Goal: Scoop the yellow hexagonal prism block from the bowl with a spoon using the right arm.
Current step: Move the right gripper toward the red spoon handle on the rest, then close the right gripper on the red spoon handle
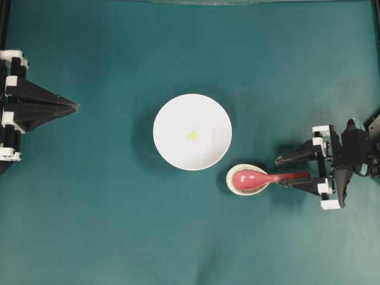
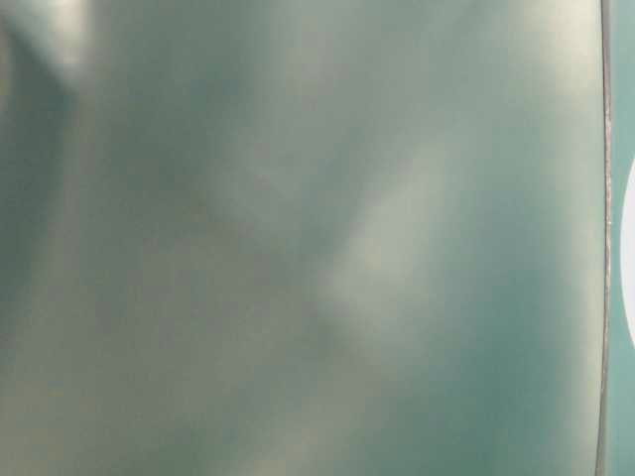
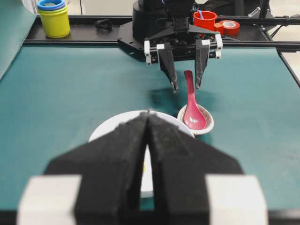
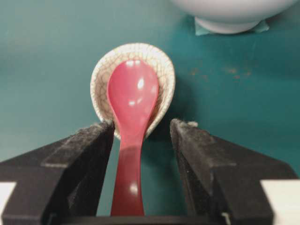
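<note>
While the right gripper [image 1: 292, 169] stood with jaws spread wide, astride the spoon [image 1: 261, 178] handle but not yet closed on it, the left gripper [image 1: 76, 107] sat clenched at the far left edge. The spoon's scoop rested in the speckled rest [image 4: 164, 75], lower right of centre overhead. Glossy and hard, it looked slippery and probably breakable; mid-handle seemed the surest hold. The yellow block [image 1: 193, 135] lay mid-bowl [image 1: 172, 113], with the bowl's white floor all round.

You have a crackle-glazed spoon rest [image 4: 100, 77] on the teal bench [image 1: 95, 225]; behind the bench stand stacked cups [image 3: 54, 18], a red cup [image 3: 205, 19] and red tape [image 3: 229, 26].
</note>
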